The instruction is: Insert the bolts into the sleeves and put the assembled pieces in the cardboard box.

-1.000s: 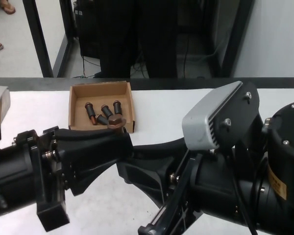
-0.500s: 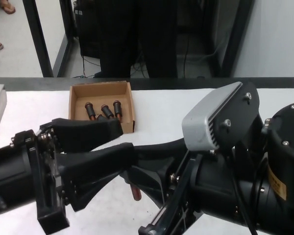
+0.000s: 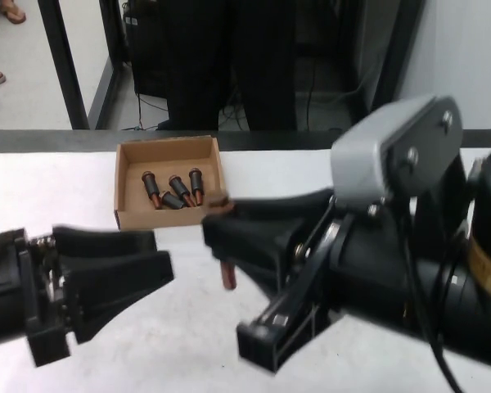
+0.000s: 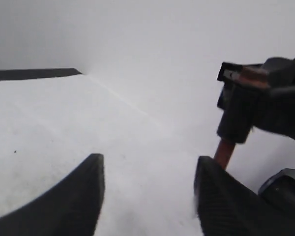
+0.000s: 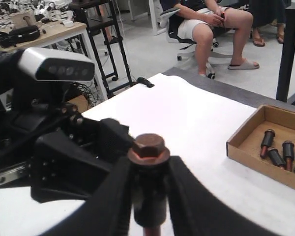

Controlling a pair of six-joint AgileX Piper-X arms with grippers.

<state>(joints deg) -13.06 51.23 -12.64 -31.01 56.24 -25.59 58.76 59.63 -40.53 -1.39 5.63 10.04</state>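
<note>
White bench top (image 3: 270,176) is partly hidden by both arms in the high view. A bolt (image 5: 148,147) is clamped roughly upright between the jaws of the right gripper (image 5: 148,196). Its head stands above them and its copper tip below. Its shank shows between the fingers in the right wrist view, with a dark sleeve on it. The left gripper (image 4: 147,196) is held with jaws apart and empty, the bolt ahead of them, not touching. Four assembled pieces (image 3: 173,190) are seen in the cardboard box (image 3: 147,217), beyond both jaws.

The right hand (image 5: 148,172) hides the middle of the bolt (image 5: 148,146) in the high view.
</note>
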